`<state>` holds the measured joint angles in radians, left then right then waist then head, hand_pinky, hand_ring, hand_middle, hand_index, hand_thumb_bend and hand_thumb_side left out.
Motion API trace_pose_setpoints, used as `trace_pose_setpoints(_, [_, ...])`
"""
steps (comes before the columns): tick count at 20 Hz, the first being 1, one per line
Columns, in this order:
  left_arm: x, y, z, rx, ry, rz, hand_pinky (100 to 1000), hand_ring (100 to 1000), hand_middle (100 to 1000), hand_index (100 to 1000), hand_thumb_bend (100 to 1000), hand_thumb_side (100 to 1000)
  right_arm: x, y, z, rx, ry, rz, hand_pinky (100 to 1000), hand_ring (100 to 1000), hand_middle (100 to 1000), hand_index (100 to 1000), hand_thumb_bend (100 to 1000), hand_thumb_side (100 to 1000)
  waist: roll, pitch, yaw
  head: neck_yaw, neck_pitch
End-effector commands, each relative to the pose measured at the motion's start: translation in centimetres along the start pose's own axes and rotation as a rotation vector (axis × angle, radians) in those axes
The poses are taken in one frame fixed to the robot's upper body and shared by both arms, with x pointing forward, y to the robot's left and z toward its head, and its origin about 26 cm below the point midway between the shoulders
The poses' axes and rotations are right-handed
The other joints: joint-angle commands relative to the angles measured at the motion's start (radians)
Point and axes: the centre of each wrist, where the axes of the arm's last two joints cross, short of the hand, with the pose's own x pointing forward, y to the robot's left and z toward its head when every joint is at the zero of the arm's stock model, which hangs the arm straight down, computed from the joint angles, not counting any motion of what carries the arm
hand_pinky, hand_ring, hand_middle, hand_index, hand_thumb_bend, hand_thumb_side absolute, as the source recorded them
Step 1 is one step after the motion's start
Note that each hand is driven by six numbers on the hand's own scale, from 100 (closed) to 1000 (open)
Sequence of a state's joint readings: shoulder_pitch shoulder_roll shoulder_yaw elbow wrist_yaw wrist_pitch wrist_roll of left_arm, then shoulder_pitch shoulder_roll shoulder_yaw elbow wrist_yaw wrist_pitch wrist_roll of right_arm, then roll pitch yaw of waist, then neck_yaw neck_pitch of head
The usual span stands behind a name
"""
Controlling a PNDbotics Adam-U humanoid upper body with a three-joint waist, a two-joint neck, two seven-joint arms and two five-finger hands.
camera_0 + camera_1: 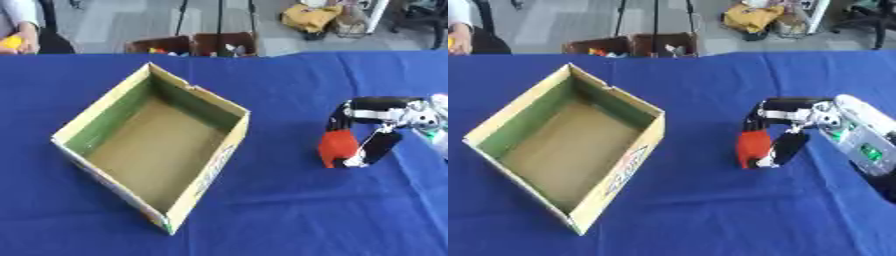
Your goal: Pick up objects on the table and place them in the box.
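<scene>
Cardboard box (153,150) nearest, open top, on left half of blue table (289,220); red marking on outer wall, unreadable. Right hand (785,127) toward right edge, fingers curled round red object (752,147) resting on cloth, well apart from box. Second carton (194,45) beyond far edge

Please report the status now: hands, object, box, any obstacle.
Right hand curled round red object, low over blue table. Left hand not visible. Box open, nothing inside. Nothing lies between them.

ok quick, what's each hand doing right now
left hand: not in view.
right hand: fingers curled round a small red-orange object on the blue tablecloth.
</scene>
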<state>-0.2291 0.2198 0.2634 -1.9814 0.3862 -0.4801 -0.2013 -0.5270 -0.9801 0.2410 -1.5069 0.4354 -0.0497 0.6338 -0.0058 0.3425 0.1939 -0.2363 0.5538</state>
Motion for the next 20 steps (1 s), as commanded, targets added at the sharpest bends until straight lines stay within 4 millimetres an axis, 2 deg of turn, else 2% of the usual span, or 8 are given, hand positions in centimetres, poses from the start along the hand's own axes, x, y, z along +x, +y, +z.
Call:
trace_pose_setpoints(1, [0.5, 0.0, -0.8, -0.021, -0.027, -0.008, 554, 730, 831, 918, 100, 1000, -0.5, -1.0, 0.7, -0.019, 0.024, -0.006, 721, 651, 544, 636, 254, 194, -0.018, -0.002, 0.001, -0.002, 0.008])
trace_pose_setpoints(2, [0.5, 0.0, -0.8, -0.021, -0.027, -0.008, 554, 730, 831, 918, 100, 1000, -0.5, -1.0, 0.7, -0.017, 0.028, -0.011, 708, 641, 525, 610, 206, 150, -0.019, -0.002, 0.001, -0.003, 0.008])
trace_pose_setpoints(4, [0.5, 0.0, -0.7, -0.021, -0.026, -0.008, 554, 730, 831, 918, 100, 1000, -0.6, -1.1, 0.7, -0.017, 0.035, -0.025, 695, 623, 499, 575, 172, 110, -0.019, -0.002, 0.002, -0.005, 0.008])
trace_pose_setpoints(8, [0.5, 0.1, -0.7, -0.020, -0.025, -0.008, 555, 730, 831, 918, 100, 1000, -0.7, -1.2, 0.8, -0.027, 0.045, -0.054, 677, 600, 458, 529, 125, 100, -0.020, -0.003, 0.003, -0.006, 0.007])
trace_pose_setpoints(14, [0.5, 0.1, -0.8, -0.021, -0.024, -0.009, 555, 730, 831, 918, 100, 1000, -0.2, -2.1, 1.4, -0.077, 0.019, -0.071, 667, 584, 430, 460, 125, 117, -0.020, -0.004, -0.002, -0.005, 0.001])
trace_pose_setpoints(20, [0.6, 0.2, -0.7, -0.020, -0.021, -0.008, 555, 730, 831, 918, 100, 1000, 1.7, -4.1, 3.2, -0.196, -0.056, -0.076, 677, 568, 399, 440, 180, 136, -0.019, -0.008, -0.004, -0.006, -0.010])
